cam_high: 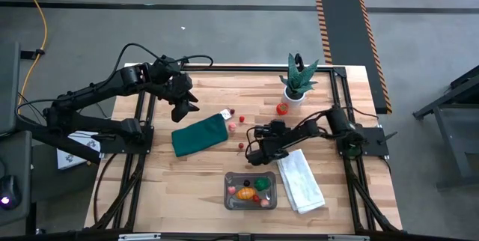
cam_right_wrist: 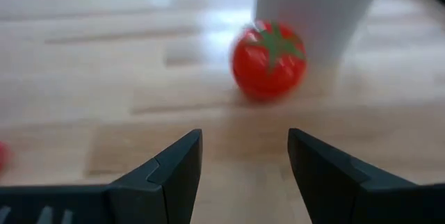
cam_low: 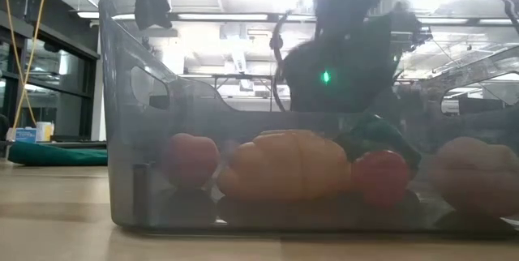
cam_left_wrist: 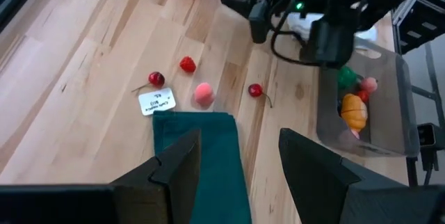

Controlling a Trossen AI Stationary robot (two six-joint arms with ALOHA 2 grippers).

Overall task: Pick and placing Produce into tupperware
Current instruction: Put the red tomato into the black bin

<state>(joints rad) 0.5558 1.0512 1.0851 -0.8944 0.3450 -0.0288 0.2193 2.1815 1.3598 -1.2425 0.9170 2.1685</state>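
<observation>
Operator: State the position of the produce relative to each end effector.

Technician: The right end effector [cam_right_wrist: 243,158] sits low over the desk [cam_high: 194,177], aimed at a red tomato [cam_right_wrist: 268,58] that lies ahead of its fingers, apart from them, just beside a white pot [cam_right_wrist: 313,8]. The left end effector [cam_left_wrist: 236,165] hangs above a dark green cloth [cam_left_wrist: 201,161]; a pink piece [cam_left_wrist: 204,93], a strawberry [cam_left_wrist: 187,64] and two cherries [cam_left_wrist: 157,79] lie beyond the cloth's edge.

Operator: What does each view add?

Technician: The high view shows the tupperware [cam_high: 251,191] near the desk's front edge, beside a folded white towel [cam_high: 301,181], with the right arm behind it. Only the low view shows the contents side-on: an orange ribbed piece [cam_low: 284,164] between two red pieces. The right wrist view alone shows the tomato's green stem.

Operator: End effector state?

Technician: Both stand parted with a clear gap. Neither holds or touches anything.
</observation>
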